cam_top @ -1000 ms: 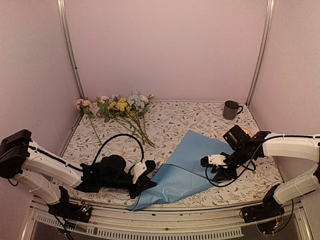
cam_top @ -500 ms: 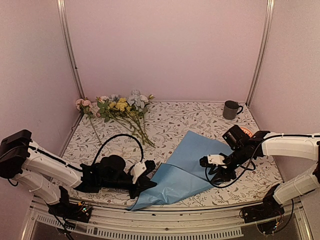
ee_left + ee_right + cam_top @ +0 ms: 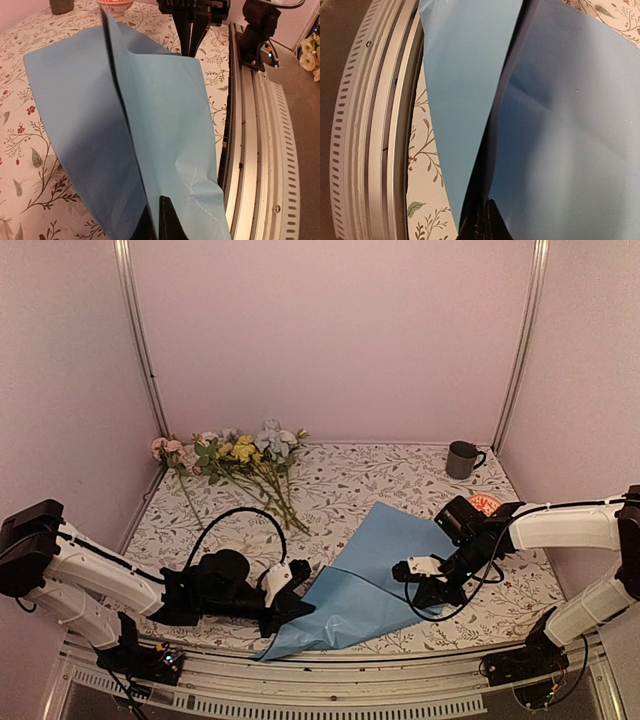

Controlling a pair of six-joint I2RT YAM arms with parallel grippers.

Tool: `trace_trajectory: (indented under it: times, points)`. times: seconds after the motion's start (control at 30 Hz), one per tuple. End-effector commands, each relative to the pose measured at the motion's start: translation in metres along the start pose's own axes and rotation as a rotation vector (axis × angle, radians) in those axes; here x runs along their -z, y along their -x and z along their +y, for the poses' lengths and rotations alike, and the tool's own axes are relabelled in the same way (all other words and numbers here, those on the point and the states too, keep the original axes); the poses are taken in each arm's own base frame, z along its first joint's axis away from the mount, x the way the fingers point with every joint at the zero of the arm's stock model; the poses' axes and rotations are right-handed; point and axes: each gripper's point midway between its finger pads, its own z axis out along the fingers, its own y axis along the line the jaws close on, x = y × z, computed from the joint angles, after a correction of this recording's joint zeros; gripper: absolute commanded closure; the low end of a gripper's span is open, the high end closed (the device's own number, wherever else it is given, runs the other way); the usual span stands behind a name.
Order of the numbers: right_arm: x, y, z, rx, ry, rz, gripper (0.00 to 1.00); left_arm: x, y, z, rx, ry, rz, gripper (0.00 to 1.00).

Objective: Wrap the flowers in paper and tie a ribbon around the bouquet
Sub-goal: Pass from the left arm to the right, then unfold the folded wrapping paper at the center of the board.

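The light blue paper point(image 3: 370, 575) lies folded over on the tablecloth at the front middle, with a dark crease running down it. My left gripper point(image 3: 300, 606) is shut on its near left corner, and in the left wrist view the paper point(image 3: 165, 110) rises from between the black fingertips point(image 3: 166, 222). My right gripper point(image 3: 404, 569) is shut on the right edge, the sheet point(image 3: 570, 125) pinched between its tips point(image 3: 492, 222). The flowers point(image 3: 243, 454) lie loose at the back left, far from both grippers. I see no ribbon in these views.
A grey mug point(image 3: 461, 459) stands at the back right, and a small orange and white round object point(image 3: 483, 503) sits behind the right arm. The metal front rail point(image 3: 330, 680) runs just below the paper's near corner. Pink walls enclose the table.
My right gripper slid a little left and closed its jaws on the paper's right edge. The left arm and the flowers stayed still.
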Motion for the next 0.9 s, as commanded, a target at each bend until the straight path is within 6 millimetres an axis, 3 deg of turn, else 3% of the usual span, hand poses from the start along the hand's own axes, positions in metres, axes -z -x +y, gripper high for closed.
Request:
trace_trajectory:
  times: [0.0, 0.1, 0.23, 0.3, 0.4, 0.7, 0.87]
  points:
    - [0.004, 0.017, 0.003, 0.04, 0.037, -0.051, 1.0, 0.004, 0.007, -0.003, 0.0, -0.013, -0.03, 1.0]
    - [0.009, 0.022, 0.001, 0.056, 0.018, -0.059, 1.0, 0.007, 0.01, -0.009, -0.006, -0.043, -0.034, 1.0]
    - [0.019, 0.032, -0.004, 0.098, -0.033, -0.077, 1.0, 0.014, 0.018, -0.02, -0.011, -0.096, -0.058, 0.41]
    - [0.025, 0.035, -0.004, 0.119, -0.057, -0.087, 1.0, 0.019, 0.023, -0.023, -0.011, -0.11, -0.078, 0.22]
    - [0.032, 0.041, -0.003, 0.143, -0.081, -0.108, 1.0, 0.026, 0.03, -0.028, -0.015, -0.132, -0.101, 0.16]
    - [0.061, 0.07, -0.01, 0.222, -0.171, -0.162, 1.0, 0.054, 0.064, -0.043, -0.047, -0.186, -0.219, 0.11]
    - [0.074, 0.091, -0.019, 0.236, -0.206, -0.178, 1.0, 0.043, 0.057, -0.035, -0.027, -0.122, -0.155, 0.11]
